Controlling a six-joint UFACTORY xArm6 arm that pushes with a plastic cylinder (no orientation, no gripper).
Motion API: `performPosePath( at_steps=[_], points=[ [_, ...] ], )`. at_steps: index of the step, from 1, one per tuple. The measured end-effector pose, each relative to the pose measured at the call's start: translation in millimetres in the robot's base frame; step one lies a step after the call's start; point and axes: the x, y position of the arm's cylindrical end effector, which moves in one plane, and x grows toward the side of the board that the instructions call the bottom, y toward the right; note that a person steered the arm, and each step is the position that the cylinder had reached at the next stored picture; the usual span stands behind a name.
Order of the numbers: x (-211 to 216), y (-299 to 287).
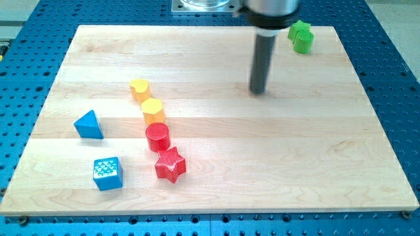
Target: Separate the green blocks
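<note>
Nearest the view's bottom, a blue cube (107, 174) and a red star (170, 164) are seen, set in from the tabletop (275, 170) edge. Above them a red cylinder (157, 137) and two yellow blocks (152, 110) (139, 88) are lined up, with a blue triangle off to the left. My tip (258, 92) is found mid-board, open wood all around it. No gripper is fitted (only a rod). Two green blocks (300, 36), touching, are tucked against the top right corner.

Wood board (262, 164) on blue perf. table (26, 59)
</note>
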Motion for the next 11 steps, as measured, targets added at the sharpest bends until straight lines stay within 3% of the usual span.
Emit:
performPosePath(
  at_steps=[1,2,3,6,8,9,10,11],
  points=[
    [-51,45],
    [-57,120],
    [-116,181],
    [-160,136],
    [-116,-18],
    [-120,69],
    [-159,91],
    [-161,64]
  ],
)
